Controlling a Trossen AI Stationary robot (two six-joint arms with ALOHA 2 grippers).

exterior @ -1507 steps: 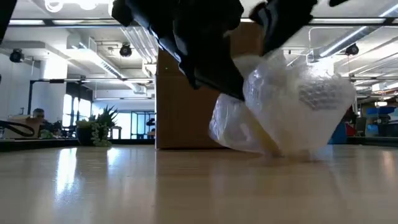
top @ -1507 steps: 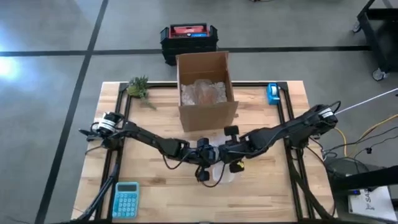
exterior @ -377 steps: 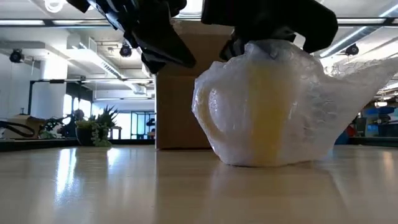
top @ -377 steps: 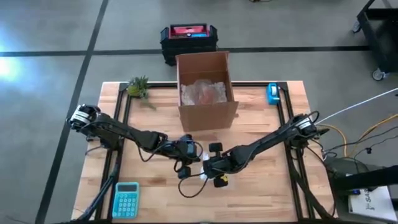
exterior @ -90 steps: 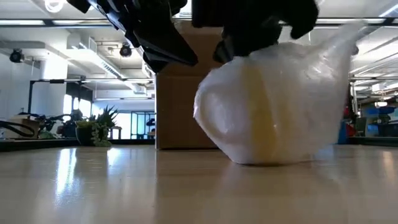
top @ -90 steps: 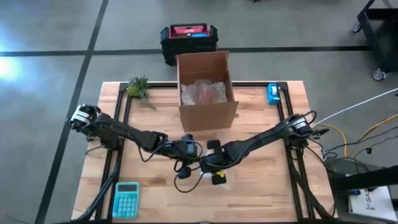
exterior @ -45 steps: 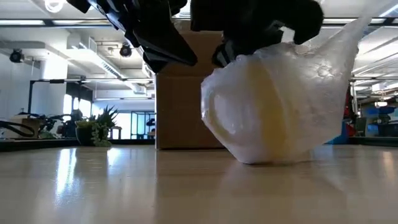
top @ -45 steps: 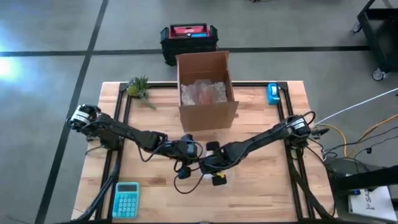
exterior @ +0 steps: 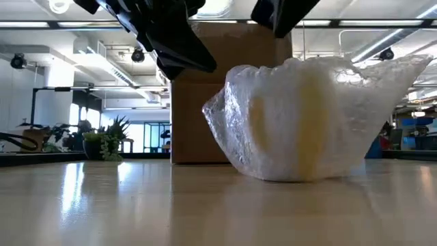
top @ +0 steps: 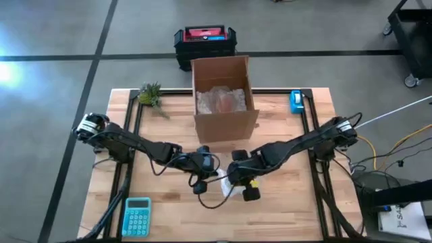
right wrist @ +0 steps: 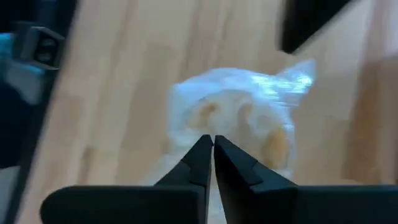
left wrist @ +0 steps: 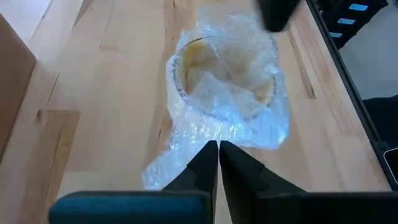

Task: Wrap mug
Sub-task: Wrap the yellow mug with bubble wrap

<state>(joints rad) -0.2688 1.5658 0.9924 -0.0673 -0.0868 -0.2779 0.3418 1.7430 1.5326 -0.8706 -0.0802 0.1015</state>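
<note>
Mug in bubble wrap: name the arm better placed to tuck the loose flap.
Probably left. The left end effector, shut, sits right at the bubble wrap flap beside the mug; the right end effector is above.

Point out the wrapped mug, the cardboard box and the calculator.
wrapped mug (exterior: 307, 123), low view, on the yellow body under the bubble wrap.
cardboard box (top: 226, 125), high view, on its front wall.
calculator (top: 137, 217), high view, on its keypad.
</note>
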